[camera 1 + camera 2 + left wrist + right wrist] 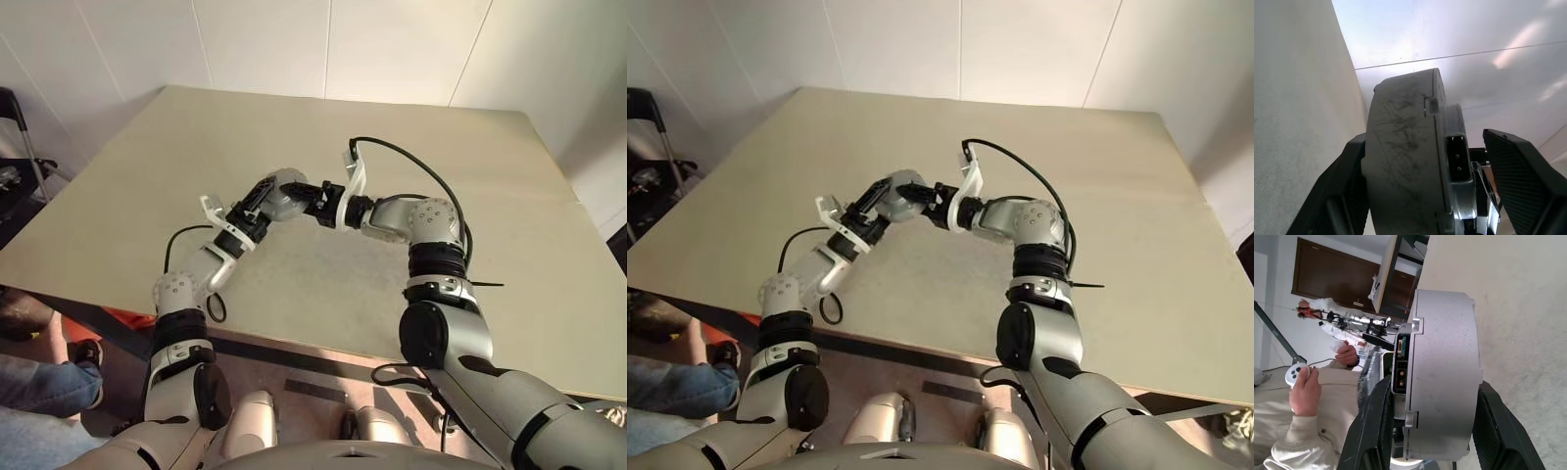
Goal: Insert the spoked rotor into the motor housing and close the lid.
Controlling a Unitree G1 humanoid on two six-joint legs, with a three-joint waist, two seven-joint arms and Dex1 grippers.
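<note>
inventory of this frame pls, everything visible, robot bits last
motor housing: one, silver-grey, round, held off the table between the two grippers; a small connector socket shows on its side.
table: one, beige top, under both arms.
wall: white panels, behind the table.
person: one, beige sleeves, holding a white controller, seen past the housing in the right wrist view.
cabinet: one, dark brown, behind the person.
left gripper: black fingers either side of the housing; one finger stands off its face.
right gripper: black fingers clamped on the housing's two faces.
</note>
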